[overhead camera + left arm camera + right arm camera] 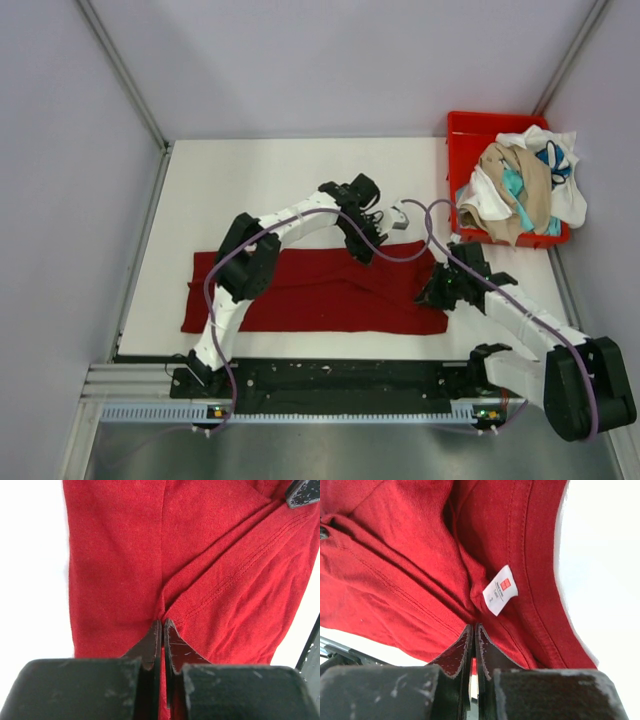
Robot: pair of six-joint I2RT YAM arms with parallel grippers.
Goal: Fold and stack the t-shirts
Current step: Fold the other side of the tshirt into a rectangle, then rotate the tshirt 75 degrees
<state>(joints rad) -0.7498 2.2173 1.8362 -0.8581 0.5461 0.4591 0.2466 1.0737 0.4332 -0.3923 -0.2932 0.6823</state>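
Left pincer [161,622] and right pincer [473,626] each clamp the red t-shirt [310,300] — folds bunched at their tips.

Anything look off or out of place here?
The clothes pile hangs over the bin's right rim.

Red t-shirt [300,300] flat on table [250,180], apparently half-folded lengthwise, creased; more shirts [520,195] heaped in bin [468,122].
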